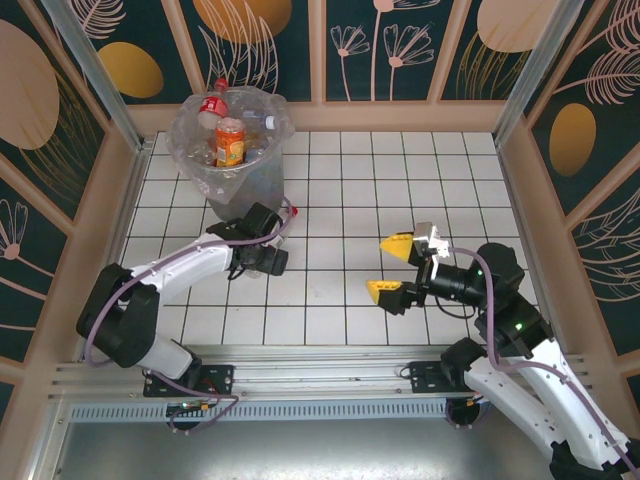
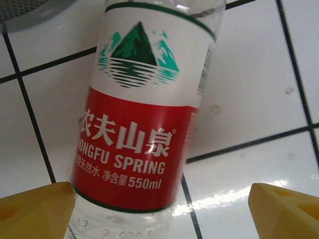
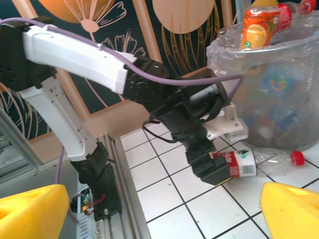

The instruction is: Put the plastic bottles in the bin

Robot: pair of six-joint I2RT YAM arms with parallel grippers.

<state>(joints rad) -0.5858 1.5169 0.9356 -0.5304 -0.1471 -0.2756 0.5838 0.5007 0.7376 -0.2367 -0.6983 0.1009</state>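
Left jaws: apart, straddling your bottle (image 2: 134, 124), not clamped on it.
Bottle: lying on the surface (image 1: 400, 180), just beside the bin (image 1: 255, 190).
Right jaws: wide open, holding nothing.
Bin: you see other bottles (image 1: 230, 142) heaped inside.

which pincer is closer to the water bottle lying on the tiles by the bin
Left. The left pincer is right over the water bottle, a finger on each side; the right pincer hangs open well off to its right.

The clear bottle (image 2: 149, 79) has a red-and-white label (image 2: 132, 164) with a green mountain; the tiles (image 2: 254, 89) are white, dark-gridded.
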